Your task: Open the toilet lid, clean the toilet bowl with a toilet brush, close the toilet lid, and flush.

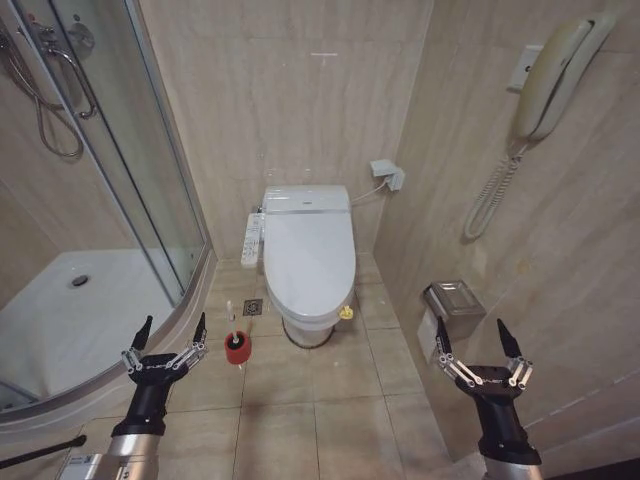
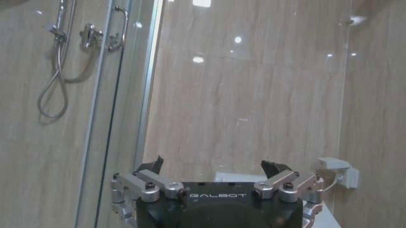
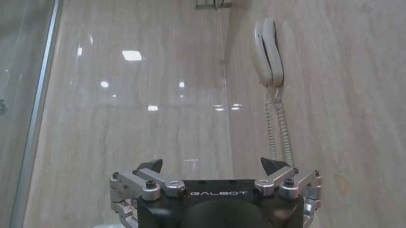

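Hovering spread and empty: left claw [image 1: 172,331] near toilet brush [image 1: 237,347], right claw [image 1: 478,340] opposite; toilet lid [image 1: 309,254] down.

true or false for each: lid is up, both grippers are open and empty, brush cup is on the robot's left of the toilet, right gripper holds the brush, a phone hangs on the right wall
1. The toilet lid is raised. False: it lies shut over the bowl.
2. The left gripper and right gripper are both open and empty. True.
3. The red cup of the toilet brush stands on the floor to the robot's left of the toilet. True.
4. The right gripper holds the brush. False: it holds nothing, hovering near the right wall.
5. A wall phone with a coiled cord hangs on the right wall. True.
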Tool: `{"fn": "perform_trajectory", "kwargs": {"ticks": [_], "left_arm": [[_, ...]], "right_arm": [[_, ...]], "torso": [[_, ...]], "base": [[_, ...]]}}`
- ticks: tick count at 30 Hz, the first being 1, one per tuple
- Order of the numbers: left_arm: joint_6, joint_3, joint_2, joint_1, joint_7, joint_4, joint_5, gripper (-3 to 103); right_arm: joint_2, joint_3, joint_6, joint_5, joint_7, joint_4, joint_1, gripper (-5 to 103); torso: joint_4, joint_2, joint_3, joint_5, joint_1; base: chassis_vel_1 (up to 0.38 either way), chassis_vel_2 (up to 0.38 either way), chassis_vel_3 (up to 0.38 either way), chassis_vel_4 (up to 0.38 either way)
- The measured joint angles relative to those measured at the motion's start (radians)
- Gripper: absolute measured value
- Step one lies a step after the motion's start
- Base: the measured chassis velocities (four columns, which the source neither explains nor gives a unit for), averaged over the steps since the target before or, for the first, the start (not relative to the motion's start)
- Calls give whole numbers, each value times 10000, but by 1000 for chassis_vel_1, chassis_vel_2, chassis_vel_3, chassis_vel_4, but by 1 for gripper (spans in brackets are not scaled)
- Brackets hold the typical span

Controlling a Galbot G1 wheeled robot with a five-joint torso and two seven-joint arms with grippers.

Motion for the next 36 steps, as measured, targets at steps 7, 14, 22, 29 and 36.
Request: {"fn": "perform_trajectory", "kwargs": {"ticks": [7,14,22,29,36], "left_arm": [[-37,39,-6,-39,13,69,22,100],[-39,52,67,-269,12,446,-66,100],[-16,324,54,-351,14,726,-16,100],[-31,226,115,-273,18,668,-34,100],[-45,149,151,-265,18,674,-46,100]], "right_arm": [[33,-33,82,-1,27,-67,3,100],[-2,49,212,-166,-109,-161,1,100],[137,-12,215,-76,-214,-103,-12,100],[303,-143,437,-122,-345,-278,68,100],[330,-125,467,-126,-364,-363,105,100]], "torso": [[1,-1,2,0,5],[1,-2,1,0,2],[-1,-1,1,0,0],[0,0,0,1,0],[0,0,0,-1,-1]], "base": [[-126,108,129,-128],[-44,37,44,-44],[1,-13,-9,8],[44,-48,-48,49],[55,-32,-42,48]]}}
